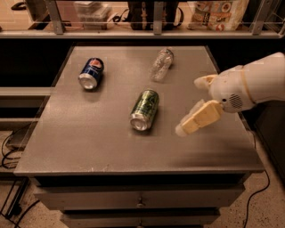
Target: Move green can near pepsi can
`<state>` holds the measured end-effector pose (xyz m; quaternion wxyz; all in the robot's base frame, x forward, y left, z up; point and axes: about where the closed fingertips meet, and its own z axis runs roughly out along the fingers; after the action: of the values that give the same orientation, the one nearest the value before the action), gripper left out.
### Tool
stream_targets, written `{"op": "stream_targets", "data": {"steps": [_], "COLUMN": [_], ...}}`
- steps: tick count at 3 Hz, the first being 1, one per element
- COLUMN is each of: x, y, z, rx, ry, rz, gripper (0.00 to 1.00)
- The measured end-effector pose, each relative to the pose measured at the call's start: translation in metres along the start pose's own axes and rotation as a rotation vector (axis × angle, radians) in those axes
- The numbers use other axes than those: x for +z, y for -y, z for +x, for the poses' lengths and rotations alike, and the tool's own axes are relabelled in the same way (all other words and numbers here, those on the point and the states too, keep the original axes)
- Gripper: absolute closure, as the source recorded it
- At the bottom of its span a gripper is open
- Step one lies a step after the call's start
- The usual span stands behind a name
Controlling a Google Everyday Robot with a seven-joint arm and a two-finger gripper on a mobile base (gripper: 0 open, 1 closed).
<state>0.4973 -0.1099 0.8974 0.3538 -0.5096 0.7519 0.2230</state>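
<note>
The green can (145, 109) lies on its side near the middle of the grey table (89, 142), its silver end facing the front. The pepsi can (91, 72), dark blue, lies on its side at the back left of the table, well apart from the green can. My gripper (189, 106) hovers over the right part of the table, a short way right of the green can and not touching it. Its cream fingers (199, 118) are spread open and hold nothing.
A clear plastic bottle (161, 64) lies on its side at the back middle of the table, behind the green can. A shelf rail with bags and boxes (213, 11) runs behind the table. Drawers (140, 200) sit below the front edge, and cables lie on the floor at the left.
</note>
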Motion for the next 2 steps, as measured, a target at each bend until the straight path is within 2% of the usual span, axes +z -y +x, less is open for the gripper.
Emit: {"op": "stream_targets", "data": {"steps": [1,2], "x": [0.034,0.065], "y": [-0.007,-0.010], "z": [-0.021,-0.037], "rx": [-0.026,-0.060], "ry": [0.066,0.105], "rz": [-0.034,-0.052], "gripper": [0.00,0.00]}}
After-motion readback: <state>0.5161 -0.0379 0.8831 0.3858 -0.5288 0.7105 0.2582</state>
